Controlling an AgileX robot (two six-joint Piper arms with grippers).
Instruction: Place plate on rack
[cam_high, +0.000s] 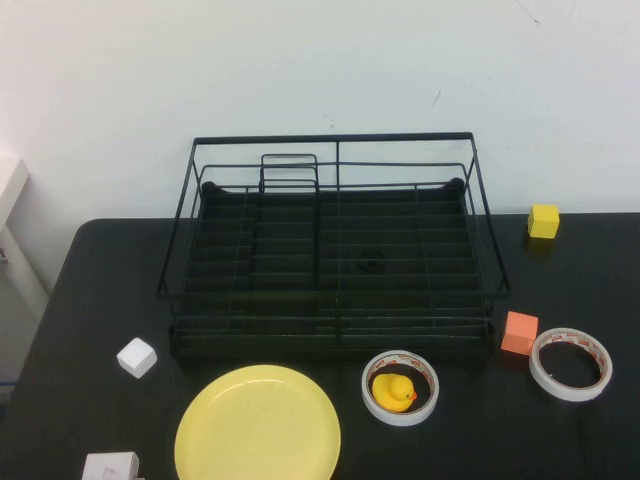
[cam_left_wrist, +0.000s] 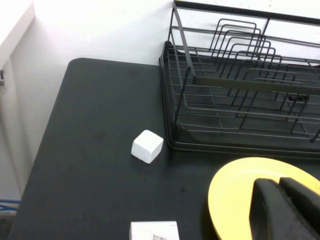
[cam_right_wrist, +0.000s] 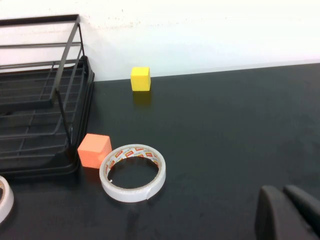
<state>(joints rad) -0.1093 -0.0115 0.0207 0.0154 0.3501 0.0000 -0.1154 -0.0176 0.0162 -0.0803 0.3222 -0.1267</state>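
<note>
The pale-yellow plate lies flat on the black table, just in front of the rack's near left side; it also shows in the left wrist view. The black wire rack stands at the back middle and holds nothing; it shows in the left wrist view and the right wrist view. My left gripper hovers in front of the plate, fingers together and empty. My right gripper is over bare table right of the tape roll, fingers together and empty. Neither gripper shows in the high view.
A white cube and a white block lie left of the plate. A tape roll ringing a yellow duck lies right of it. An orange cube, another tape roll and a yellow cube lie right of the rack.
</note>
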